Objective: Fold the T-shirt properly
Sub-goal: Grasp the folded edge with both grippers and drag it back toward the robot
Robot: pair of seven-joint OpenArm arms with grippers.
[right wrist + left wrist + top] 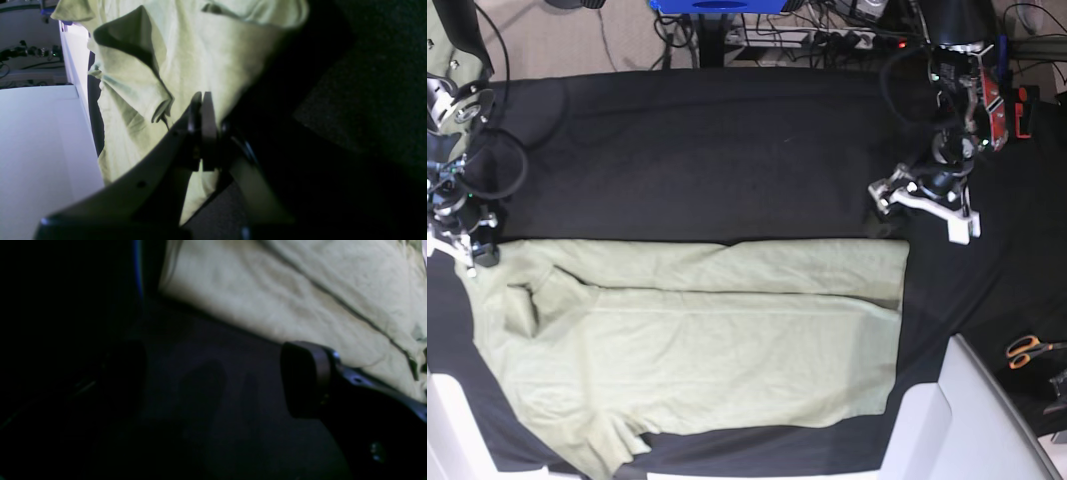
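**Inspector A:** Where was the T-shirt (697,340)?

**Inspector B:** Spread flat on the black cloth covering the worktop (727,150), in the near half of the base view. Its far long edge was doubled over onto the body in a narrow band. A sleeve lay on that view's left, and another showed at the near left corner. The fabric was lightly creased.

**Inspector A:** State of the left claw (213,380)?

**Inspector B:** Released. In the left wrist view its two dark fingers stood well apart over bare black cloth, nothing between them. The shirt's edge lay just beyond, and whether the nearer finger touched it could not be told. From the base view the left claw sat just beyond the shirt's far right corner.

**Inspector A:** And the right claw (201,100)?

**Inspector B:** Clenched. In the right wrist view the fingers were pressed together with no gap between them. Pale green fabric lay directly behind them and to either side, so the right claw looked to be pinching the shirt's edge. In the base view it sat at the shirt's far left corner.

**Inspector A:** Anything else on the worktop?

**Inspector B:** Orange-handled scissors (1030,350) lay at the right edge, well apart from the shirt.
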